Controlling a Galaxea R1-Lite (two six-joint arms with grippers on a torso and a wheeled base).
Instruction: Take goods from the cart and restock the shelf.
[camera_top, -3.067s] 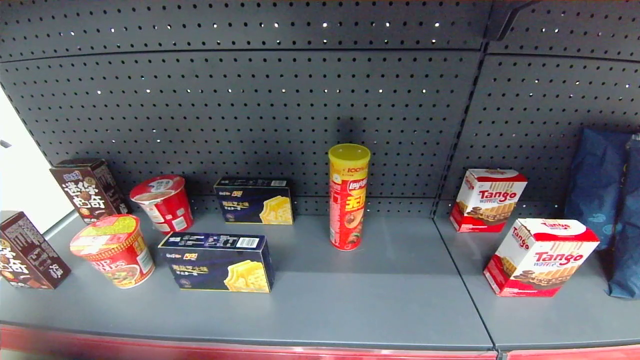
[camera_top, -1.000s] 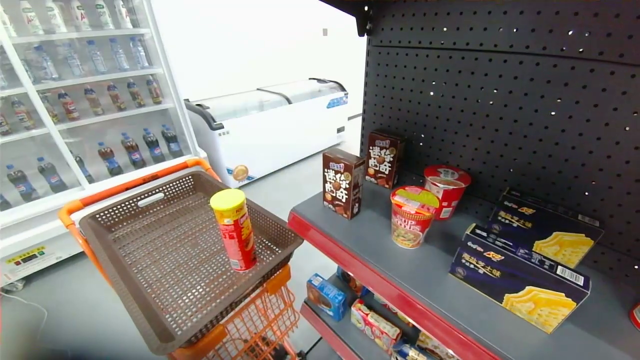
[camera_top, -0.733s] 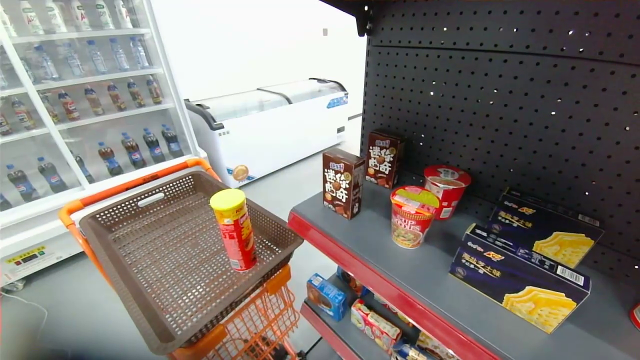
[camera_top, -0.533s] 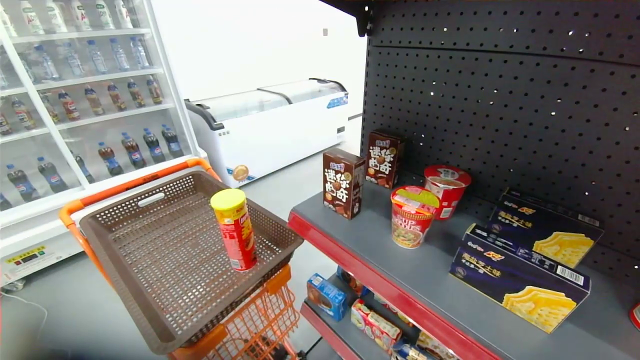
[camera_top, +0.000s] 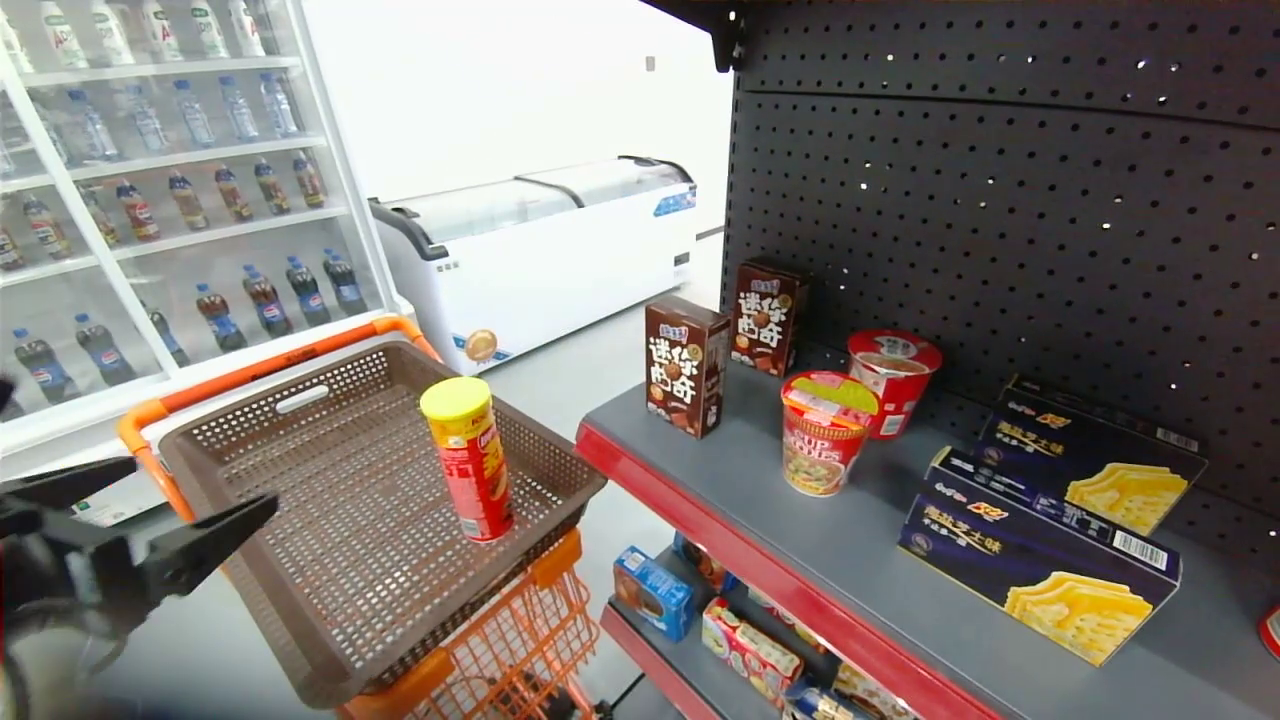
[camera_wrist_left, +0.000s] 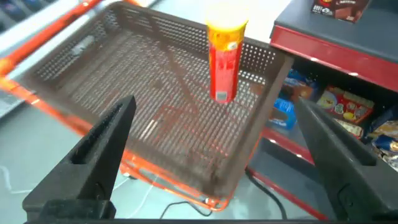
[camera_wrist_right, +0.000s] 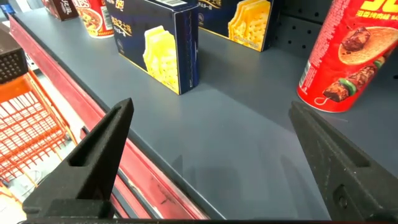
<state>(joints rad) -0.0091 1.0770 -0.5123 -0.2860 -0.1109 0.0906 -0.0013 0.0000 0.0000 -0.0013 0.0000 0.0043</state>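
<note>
My left gripper (camera_top: 200, 485) hangs at the near rim of the basket (camera_top: 340, 380), fingers spread wide and holding nothing. I judge the wide spread is there so the can (camera_top: 468, 458) can pass between them. The can stands upright near the basket's shelf-side edge, yellow lid up, and it is the only thing in the basket. My wrist view lines it up between my fingers, well apart from them. The basket sits on top of the orange cart (camera_top: 500, 640), which stands just beside the shelf (camera_top: 720, 470), so the carry across should be short.

My right gripper (camera_wrist_right: 211, 106) hovers over the shelf's front strip, fingers apart and empty, near a second can (camera_wrist_right: 348, 56) of the same kind standing there — likely the spot to fill beside. The shelf holds its goods in pairs, one in front and one behind: brown boxes (camera_top: 685, 365), noodle cups (camera_top: 822, 432), blue boxes (camera_top: 1040, 565). A lower shelf (camera_top: 665, 665) holds more packets (camera_top: 750, 640).
</note>
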